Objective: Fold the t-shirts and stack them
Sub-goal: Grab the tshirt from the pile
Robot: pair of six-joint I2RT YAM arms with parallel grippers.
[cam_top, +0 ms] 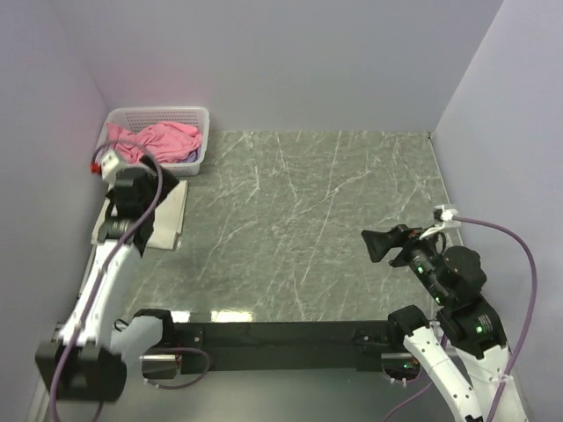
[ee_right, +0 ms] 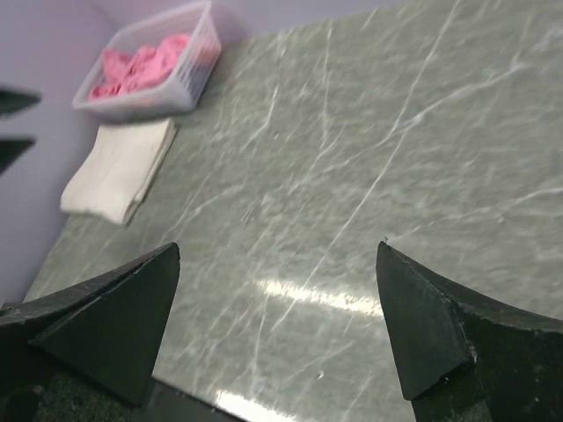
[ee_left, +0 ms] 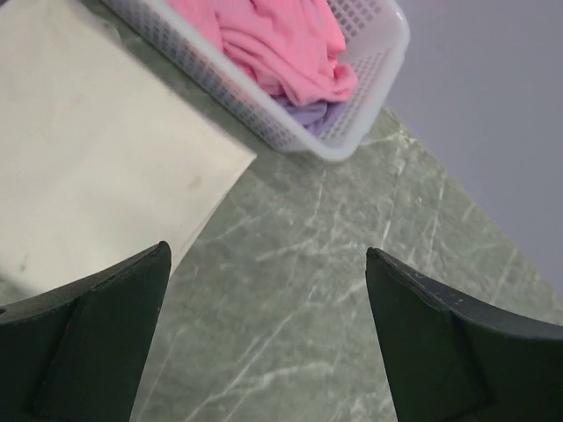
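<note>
Marble table [cam_top: 308, 220] between lilac walls [cam_top: 264, 61]; left claw [ee_left: 266, 255] and right claw [ee_right: 277, 251] gape wide, empty.

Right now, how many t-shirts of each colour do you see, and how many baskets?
White basket: 1
Pink t-shirt: 1, in it
Lavender t-shirt: 1, under the pink
Cream t-shirt: 1, folded beside the basket
Total: 4

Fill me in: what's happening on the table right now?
Nothing is held right now. The cream t-shirt lies folded on the table beside the basket, which holds the crumpled pink t-shirt and lavender t-shirt. The left gripper hovers open near the folded shirt's edge; the right gripper is open above the table's right side.
</note>
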